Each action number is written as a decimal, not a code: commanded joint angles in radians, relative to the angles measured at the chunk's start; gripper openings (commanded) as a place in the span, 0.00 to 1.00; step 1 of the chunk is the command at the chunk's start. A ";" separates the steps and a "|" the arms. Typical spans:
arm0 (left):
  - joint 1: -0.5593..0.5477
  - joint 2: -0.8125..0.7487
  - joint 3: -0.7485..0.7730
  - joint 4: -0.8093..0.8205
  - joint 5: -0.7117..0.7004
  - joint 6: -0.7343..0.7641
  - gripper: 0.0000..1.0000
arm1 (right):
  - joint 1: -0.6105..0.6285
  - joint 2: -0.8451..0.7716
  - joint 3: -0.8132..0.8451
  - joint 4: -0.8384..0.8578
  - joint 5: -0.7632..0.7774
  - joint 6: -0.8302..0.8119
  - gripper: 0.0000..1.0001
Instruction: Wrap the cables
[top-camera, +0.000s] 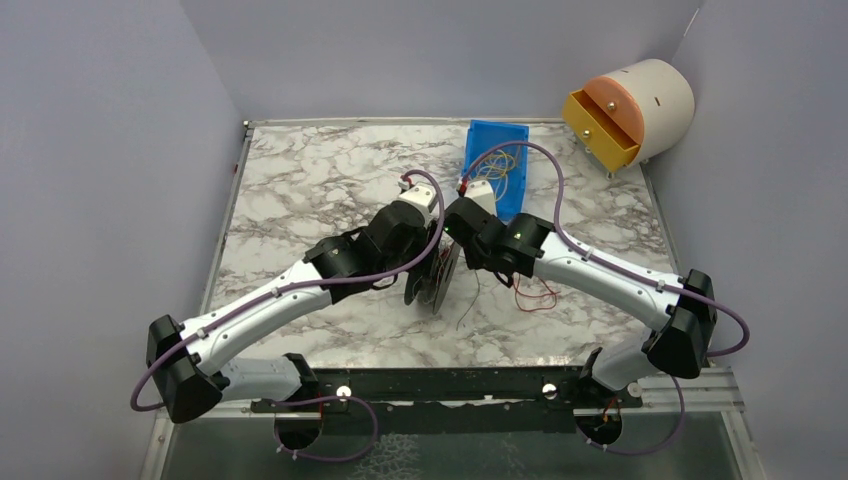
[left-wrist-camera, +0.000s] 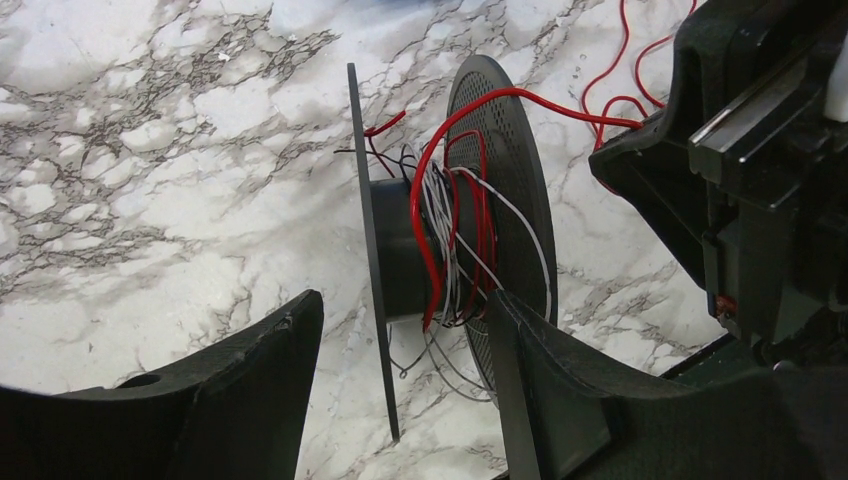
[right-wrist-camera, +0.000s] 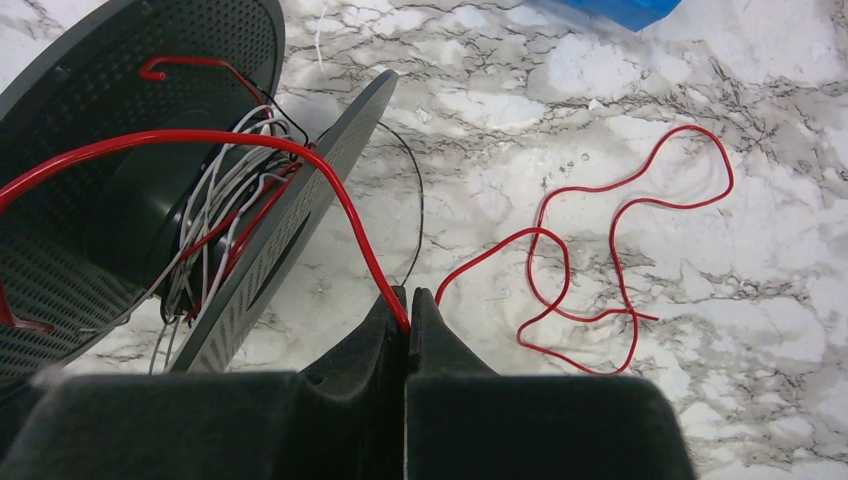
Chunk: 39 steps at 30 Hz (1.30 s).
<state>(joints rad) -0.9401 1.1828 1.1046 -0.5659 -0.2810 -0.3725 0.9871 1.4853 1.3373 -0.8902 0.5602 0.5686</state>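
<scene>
A black spool (left-wrist-camera: 395, 250) stands on edge at the table's middle (top-camera: 437, 275), with red, white and dark cables wound loosely on its hub. My left gripper (left-wrist-camera: 405, 295) is open and straddles it: the left finger (left-wrist-camera: 260, 370) is clear of the near flange, and the right finger (left-wrist-camera: 545, 380) hovers over the perforated flange. My right gripper (right-wrist-camera: 408, 292) is shut on a red cable (right-wrist-camera: 620, 210). That cable runs in a slack arc from the spool (right-wrist-camera: 130, 230) to the fingertips, then lies in loose loops on the marble (top-camera: 535, 297).
A blue bin (top-camera: 497, 165) holding more loose wires sits behind the arms. A white cylinder with a yellow drawer (top-camera: 630, 110) stands at the back right. A thin dark wire (top-camera: 470, 300) trails on the table by the spool.
</scene>
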 joint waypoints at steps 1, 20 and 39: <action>0.004 0.023 -0.004 0.048 0.021 0.016 0.64 | 0.009 0.005 0.017 0.003 0.024 0.012 0.01; 0.039 0.067 -0.028 0.064 0.032 0.034 0.47 | 0.016 0.004 0.006 0.037 0.026 -0.010 0.01; 0.052 0.088 -0.061 0.079 0.052 0.045 0.08 | 0.021 0.025 0.023 0.045 0.044 -0.020 0.01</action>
<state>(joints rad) -0.8917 1.2690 1.0512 -0.5114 -0.2504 -0.3405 0.9962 1.4982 1.3373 -0.8665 0.5610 0.5491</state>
